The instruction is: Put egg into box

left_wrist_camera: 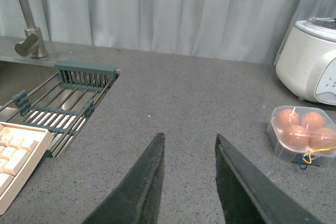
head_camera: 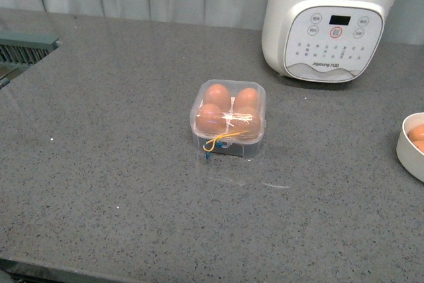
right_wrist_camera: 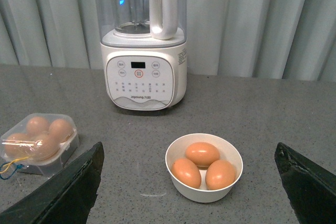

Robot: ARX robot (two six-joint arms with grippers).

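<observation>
Box [head_camera: 228, 118] mid-counter in front view, lid shut, all four cells filled with eggs, yellow and blue cords trailing at near edge. White cooker [head_camera: 328, 21] behind and to the right; rim of bowl [head_camera: 405, 145] at far right edge. Neither arm visible here. By the look of it, nothing left to load; best to confirm lid seated flat before any further move.

Left wrist view: left gripper [left_wrist_camera: 189, 145] above bare counter [left_wrist_camera: 184, 93], jaws parted with a moderate gap, holding nothing. Box off toward the cooker side, well apart from the fingers. Sink rack [left_wrist_camera: 68, 98] and tap [left_wrist_camera: 29, 43] on the other side. Sensible to keep clear of the rack.

Right wrist view: right gripper [right_wrist_camera: 189, 182] spread wide, empty, hanging near the bowl, which holds three eggs [right_wrist_camera: 202, 163]. If another egg is wanted, centre over one egg, close gently along its short axis, avoid nudging neighbours. Box full and closed though, so no free cell showing; lid would need opening first.
</observation>
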